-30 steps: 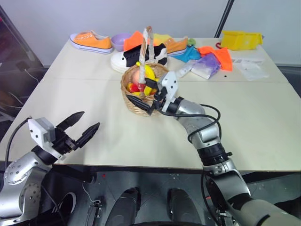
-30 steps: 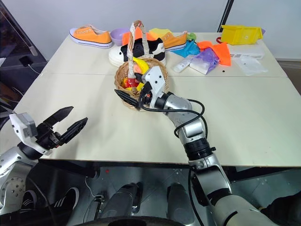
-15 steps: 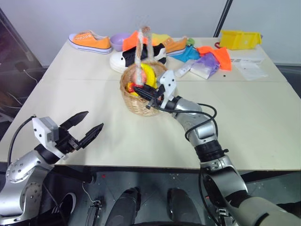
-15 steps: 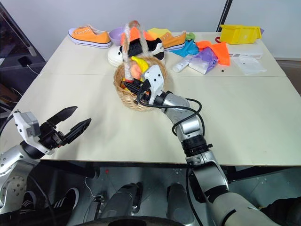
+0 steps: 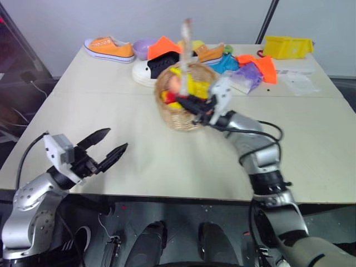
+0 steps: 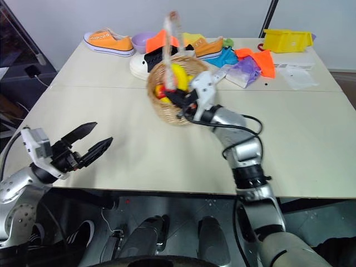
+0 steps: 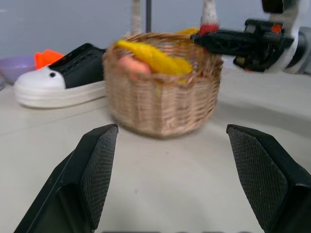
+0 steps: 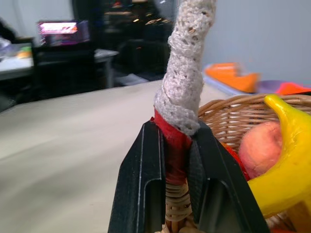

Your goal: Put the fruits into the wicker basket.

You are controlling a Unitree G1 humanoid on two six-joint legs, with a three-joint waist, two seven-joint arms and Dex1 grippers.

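**Fruit loaded, basket held at the foot of its handle**

Because our right gripper (image 8: 176, 194) has its fingers (image 8: 142, 194) clamped on the red-wrapped foot of the handle (image 8: 184, 92), right where it meets the rim, we judge this the soundest place to hold the wicker basket (image 5: 186, 105). The weave there is stiff and rough, so it should not slide between the pads, and a hold so near the rim leaves the tall arch little room to swing. The arch itself looks thin and wrapped in cord, and we would expect it to flex if taken higher up.

The banana (image 8: 289, 160) and the peach (image 8: 260, 145) both lie inside the basket, the banana curving over the peach and rising past the rim. We judge the load light, but the peach is soft and will bruise, and the banana sits high enough to tip out if the basket is jolted. The basket appears tilted, near the middle of the surface (image 5: 167, 161), in front of the black-and-white shoe (image 5: 153, 69).

Our right arm reaches forward and across toward the left, forearm low over the surface, the gripper roughly level. Our left gripper (image 5: 105, 149) hangs near the front edge, well apart from the basket, fingers spread wide on nothing and pointing toward it.
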